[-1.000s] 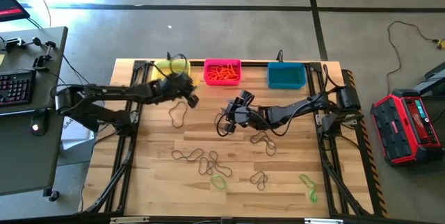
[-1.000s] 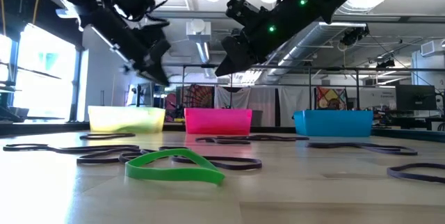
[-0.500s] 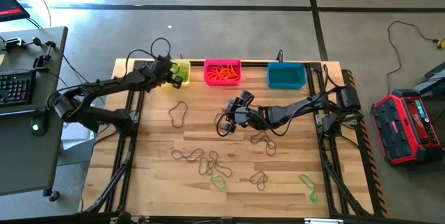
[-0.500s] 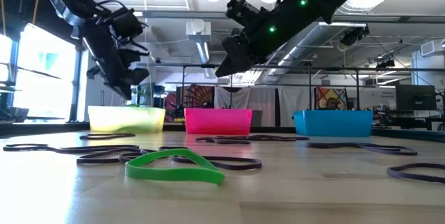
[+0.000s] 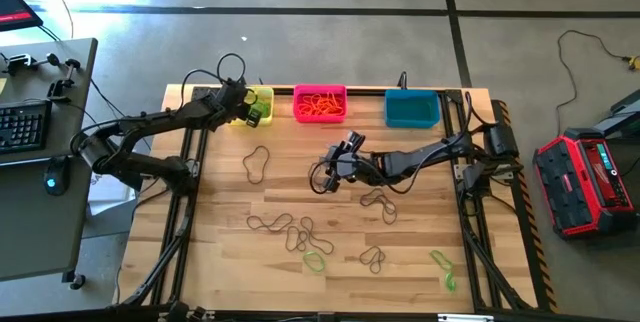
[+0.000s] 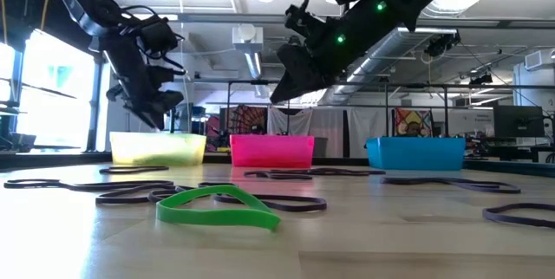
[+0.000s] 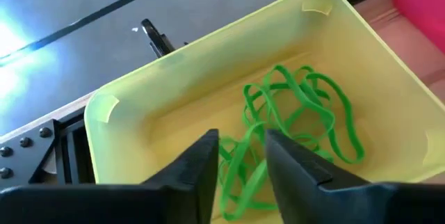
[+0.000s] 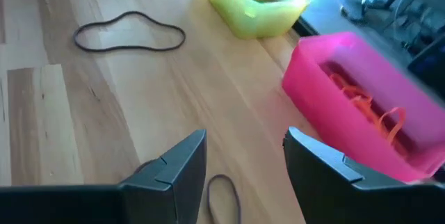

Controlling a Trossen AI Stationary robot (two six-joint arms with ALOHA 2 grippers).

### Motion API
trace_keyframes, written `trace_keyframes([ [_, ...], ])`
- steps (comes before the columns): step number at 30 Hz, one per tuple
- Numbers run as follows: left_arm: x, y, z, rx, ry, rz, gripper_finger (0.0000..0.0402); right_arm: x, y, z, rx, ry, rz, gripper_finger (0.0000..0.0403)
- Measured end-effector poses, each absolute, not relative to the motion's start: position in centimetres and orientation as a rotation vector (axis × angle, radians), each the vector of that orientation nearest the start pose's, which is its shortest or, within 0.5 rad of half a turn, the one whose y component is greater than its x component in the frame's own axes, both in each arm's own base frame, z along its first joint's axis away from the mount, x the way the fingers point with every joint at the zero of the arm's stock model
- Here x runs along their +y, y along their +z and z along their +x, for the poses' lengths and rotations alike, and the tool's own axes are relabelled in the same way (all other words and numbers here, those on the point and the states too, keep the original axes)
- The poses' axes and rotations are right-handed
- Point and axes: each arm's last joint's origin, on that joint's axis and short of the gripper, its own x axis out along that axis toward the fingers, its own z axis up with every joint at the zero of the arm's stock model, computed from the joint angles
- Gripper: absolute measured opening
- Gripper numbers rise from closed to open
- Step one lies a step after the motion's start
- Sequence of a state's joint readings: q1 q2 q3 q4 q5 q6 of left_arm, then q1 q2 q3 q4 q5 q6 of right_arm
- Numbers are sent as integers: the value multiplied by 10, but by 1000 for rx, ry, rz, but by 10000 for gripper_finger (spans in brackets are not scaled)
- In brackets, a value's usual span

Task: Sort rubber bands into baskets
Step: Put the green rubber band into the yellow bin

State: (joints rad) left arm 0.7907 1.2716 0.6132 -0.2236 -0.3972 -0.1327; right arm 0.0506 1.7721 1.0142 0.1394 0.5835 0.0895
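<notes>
My left gripper [image 5: 250, 109] hangs open over the yellow basket [image 5: 262, 97] at the table's far left. In the left wrist view its fingers [image 7: 201, 168] stand apart above a tangle of green rubber bands [image 7: 299, 113] on the basket's floor [image 7: 188, 106]. My right gripper [image 5: 325, 169] hovers open above the table's middle, with nothing between its fingers [image 8: 182, 165]. The pink basket [image 5: 320, 103] holds orange bands [image 8: 361, 106]. The teal basket [image 5: 412, 108] stands to its right. Dark bands [image 5: 257, 162] and green bands [image 5: 317, 260] lie loose on the wood.
The three baskets stand in a row along the far edge. Loose bands cluster at the near middle [image 5: 290, 230], and a green one [image 5: 443, 267] lies near right. One dark band [image 8: 224, 196] lies under my right gripper. Black frame rails [image 5: 190, 192] run along both sides.
My left gripper has swung from in front of the yellow basket toward the table's far left and now hangs over that basket. In the low view its fingers stand farther apart than half a second ago.
</notes>
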Motion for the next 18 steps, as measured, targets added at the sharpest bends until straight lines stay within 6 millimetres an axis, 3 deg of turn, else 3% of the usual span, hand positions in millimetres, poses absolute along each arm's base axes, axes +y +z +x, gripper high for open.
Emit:
trace_keyframes([
  [5, 166, 181, 164, 853, 1140, -234, 146, 2, 182, 362, 622, -524, -60, 181],
  [11, 148, 184, 180, 848, 1101, -138, 154, 14, 203, 338, 735, -409, 69, 181],
  [18, 117, 192, 206, 758, 937, -53, 154, 56, 203, 297, 1088, -186, 282, 181],
])
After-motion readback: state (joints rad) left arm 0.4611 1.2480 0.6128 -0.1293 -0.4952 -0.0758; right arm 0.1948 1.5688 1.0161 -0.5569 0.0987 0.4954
